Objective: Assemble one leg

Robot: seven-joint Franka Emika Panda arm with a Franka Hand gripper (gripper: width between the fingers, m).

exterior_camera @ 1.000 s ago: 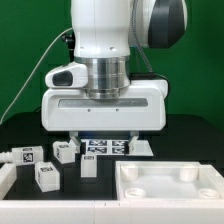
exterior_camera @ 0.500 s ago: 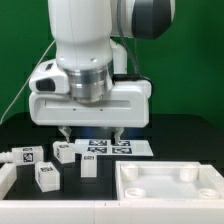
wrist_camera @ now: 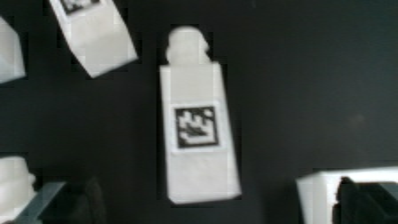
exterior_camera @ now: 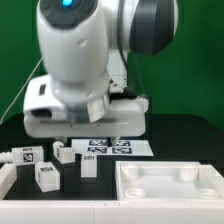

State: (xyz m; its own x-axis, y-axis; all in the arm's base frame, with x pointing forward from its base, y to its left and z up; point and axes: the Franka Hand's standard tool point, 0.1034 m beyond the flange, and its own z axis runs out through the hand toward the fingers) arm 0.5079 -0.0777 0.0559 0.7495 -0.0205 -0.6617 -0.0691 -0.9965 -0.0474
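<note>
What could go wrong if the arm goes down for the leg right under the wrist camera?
Two risks, as a guess. A second leg lies tilted close beside the tagged leg, so an open jaw coming down could clip it and knock it away. The tagged leg also looks slightly askew between the jaws in the wrist view, so a closing grip may twist it instead of seating it squarely.

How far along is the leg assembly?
Done: nothing visible. The legs lie loose, none joined to the tabletop. In hand: nothing. The open gripper hovers over one tagged leg without touching it. Left: probably everything, meaning grasp that leg, carry it to the tabletop and fix it in a corner.
</note>
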